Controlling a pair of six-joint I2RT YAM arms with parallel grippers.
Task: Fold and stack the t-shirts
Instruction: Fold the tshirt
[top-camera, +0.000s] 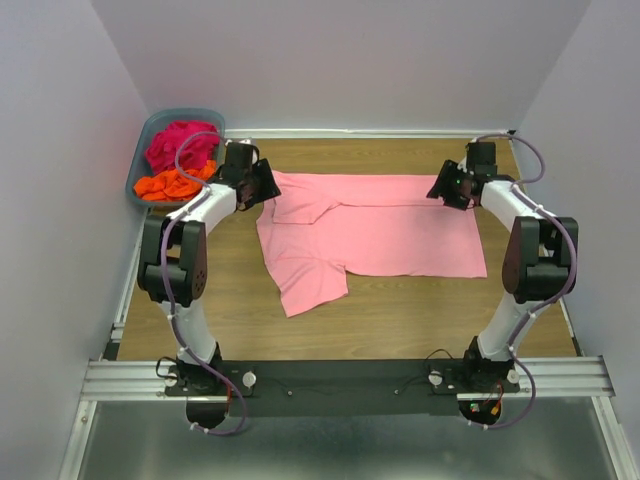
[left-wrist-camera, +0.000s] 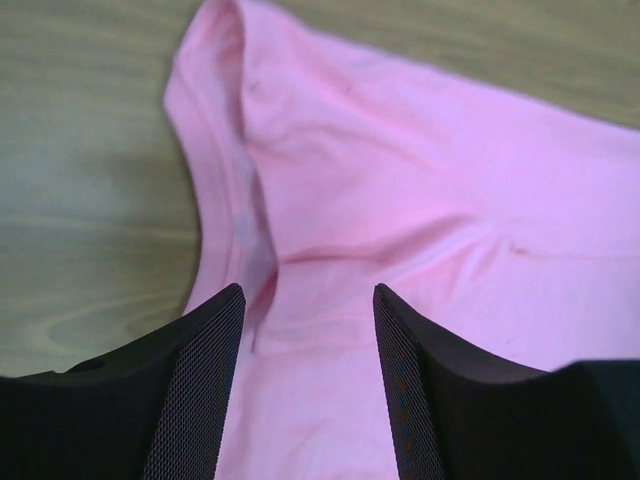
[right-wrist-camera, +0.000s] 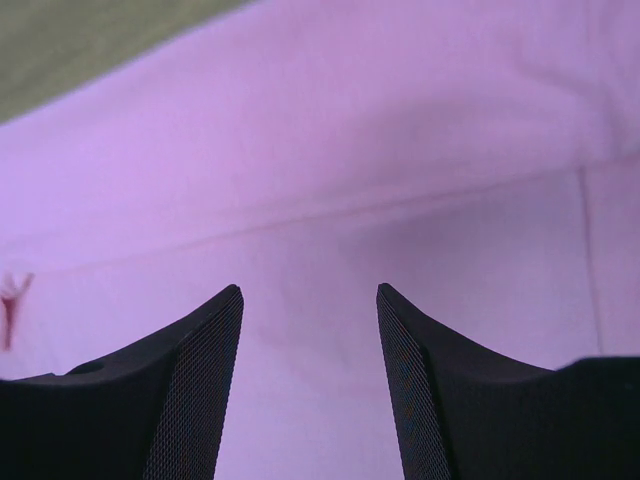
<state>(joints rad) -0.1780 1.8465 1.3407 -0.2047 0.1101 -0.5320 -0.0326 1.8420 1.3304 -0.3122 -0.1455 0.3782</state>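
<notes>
The light pink t-shirt (top-camera: 380, 235) lies spread on the wooden surface (top-camera: 400, 315). The left end effector (left-wrist-camera: 308, 293) and right end effector (right-wrist-camera: 310, 292) are over its far corners, both released, jaws apart.

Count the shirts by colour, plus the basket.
Pink shirt: 1
Magenta shirt: 1
Orange shirt: 1
Basket: 1
Total: 4

Grey-blue basket (top-camera: 143, 150) sits at the far left corner of the wooden table (top-camera: 400, 310)
</notes>
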